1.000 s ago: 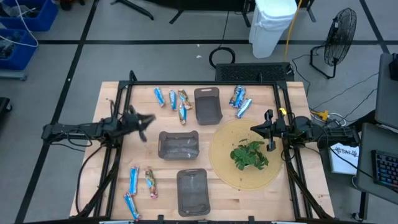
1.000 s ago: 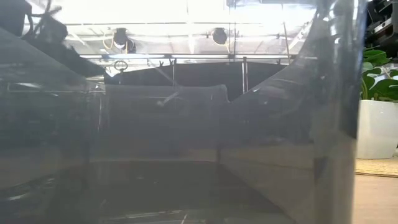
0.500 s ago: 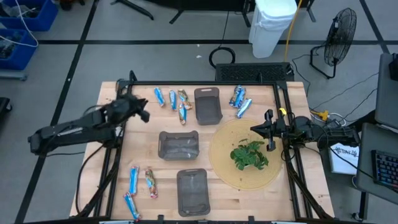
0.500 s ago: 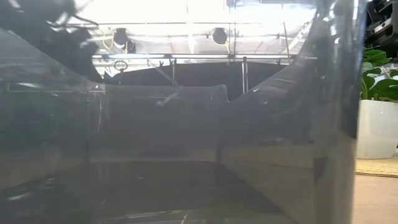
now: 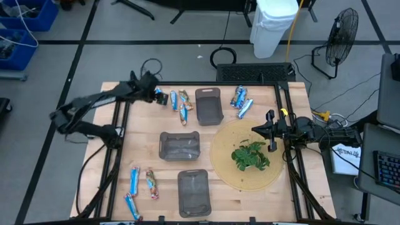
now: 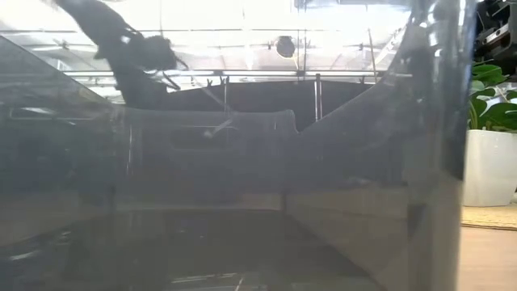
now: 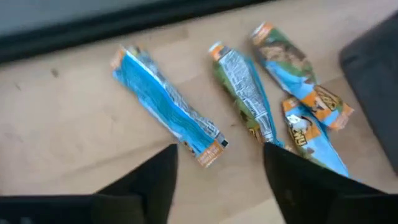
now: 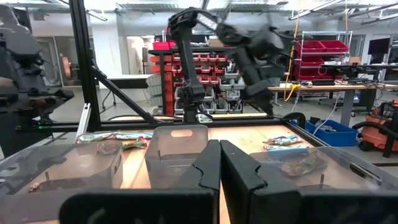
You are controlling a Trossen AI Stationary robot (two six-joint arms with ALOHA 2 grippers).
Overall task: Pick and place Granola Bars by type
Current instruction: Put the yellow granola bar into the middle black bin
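Observation:
Granola bars lie flat on the table in three groups: far left (image 5: 174, 100), far right (image 5: 240, 101) and near left (image 5: 140, 186). My left gripper (image 5: 150, 94) hovers open at the far-left group. In the left wrist view its fingers stand either side of the near end of a blue bar (image 7: 165, 106). Beyond lie a silver-green bar (image 7: 245, 93) and two blue-and-orange bars (image 7: 289, 56). My right gripper (image 5: 269, 131) waits shut at the table's right side, over the round mat's edge.
Three grey trays stand in the table's middle: far (image 5: 209, 105), middle (image 5: 180, 145) and near (image 5: 194, 190). A green plant (image 5: 250, 155) sits on a round mat (image 5: 225, 169). Black frame rails (image 5: 187, 83) border the table. A tray wall (image 6: 242, 202) fills the low view.
My left arm has swung from the table's left middle toward the far edge and a little right, ending over the far-left group of bars. The bars and trays have not moved. My right arm has kept still.

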